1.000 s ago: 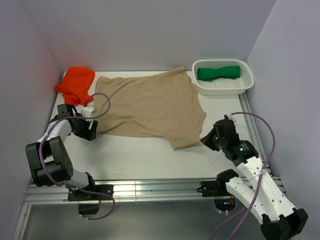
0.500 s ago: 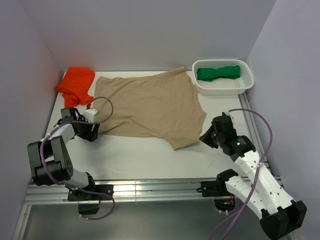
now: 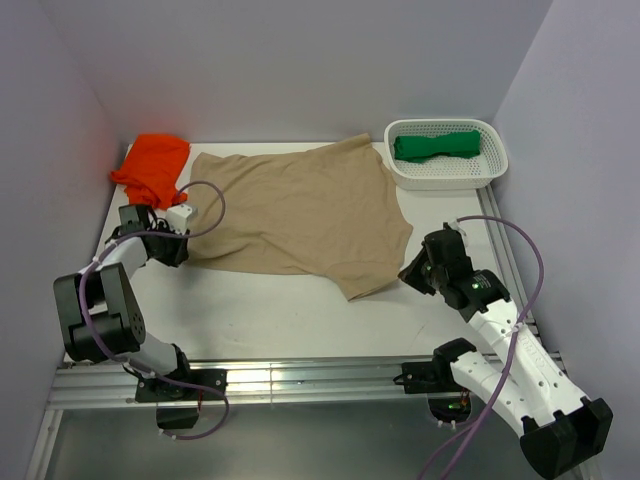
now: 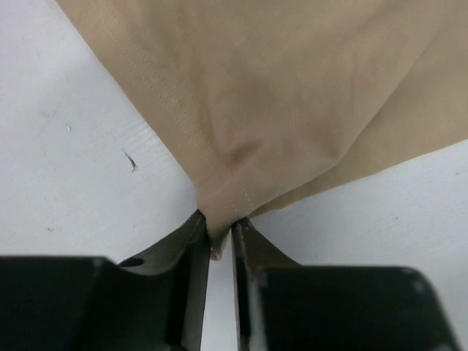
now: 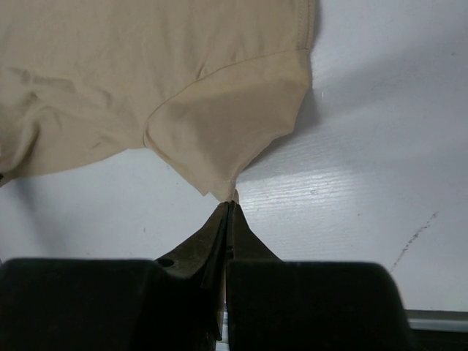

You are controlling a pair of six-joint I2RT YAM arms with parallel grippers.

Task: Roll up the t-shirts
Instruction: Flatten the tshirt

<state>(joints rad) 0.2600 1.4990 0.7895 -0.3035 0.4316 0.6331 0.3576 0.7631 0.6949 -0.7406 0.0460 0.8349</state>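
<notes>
A tan t-shirt lies spread flat on the white table. My left gripper is at the shirt's near left hem corner. In the left wrist view the left gripper has that corner pinched between its jaws. My right gripper is at the near right sleeve, and in the right wrist view the right gripper is shut on the sleeve tip. An orange t-shirt is bunched at the back left. A green t-shirt lies rolled in the basket.
The white perforated basket stands at the back right corner. Grey walls close in the table on the left, back and right. A metal rail runs along the near edge between the arm bases.
The left jaws have closed from wide open onto the shirt's hem corner, and that gripper has shifted slightly toward the back. The right gripper edged a little toward the sleeve, then held still.
</notes>
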